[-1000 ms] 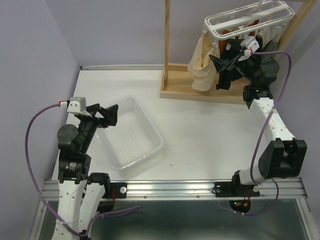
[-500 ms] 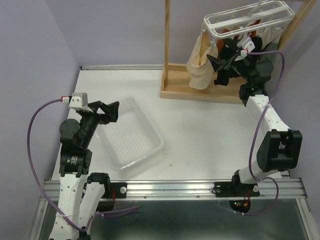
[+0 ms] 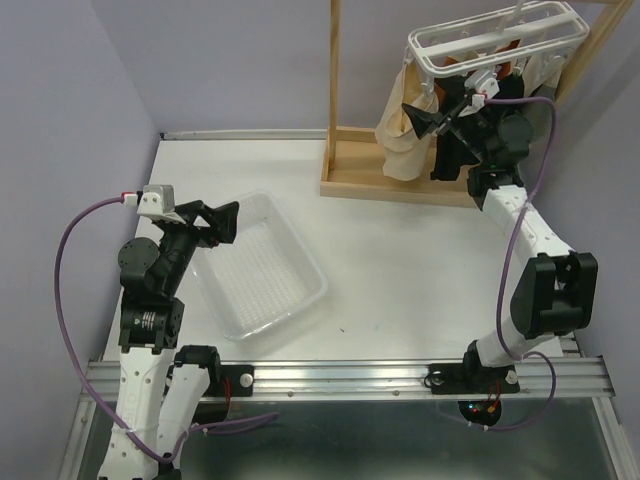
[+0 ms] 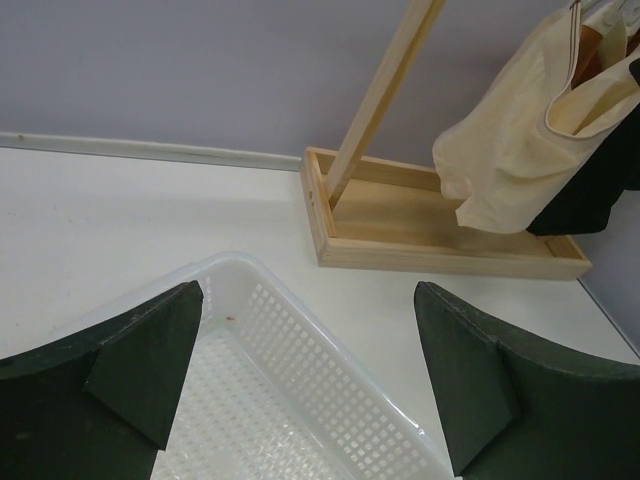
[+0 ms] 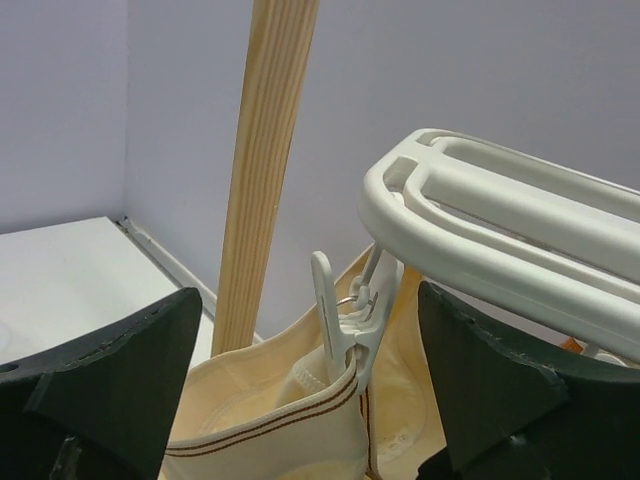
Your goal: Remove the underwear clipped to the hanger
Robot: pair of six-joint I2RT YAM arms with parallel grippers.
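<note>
The white hanger [image 3: 495, 40] hangs from the wooden stand at the back right. Cream-beige underwear [image 3: 400, 135] hangs from a white clip peg [image 5: 345, 320] at its left end. It also shows in the right wrist view [image 5: 290, 440] and the left wrist view [image 4: 520, 150]. Rust-orange cloth [image 3: 505, 55] shows through the bars. A black garment [image 4: 590, 190] hangs behind the cream one. I see no grey one. My right gripper [image 3: 435, 112] is open and empty, its jaws either side of that peg without touching it. My left gripper [image 3: 215, 222] is open and empty over the tray.
A clear perforated plastic tray [image 3: 290, 300] lies on the white table at the left. The stand's wooden post [image 5: 265, 170] rises just left of the peg, and its wooden base tray [image 3: 400, 185] sits under the garments. Purple walls close the back and left.
My right gripper has moved slightly left, up to the peg that holds the cream underwear. My left arm shifted slightly at first, then held still.
</note>
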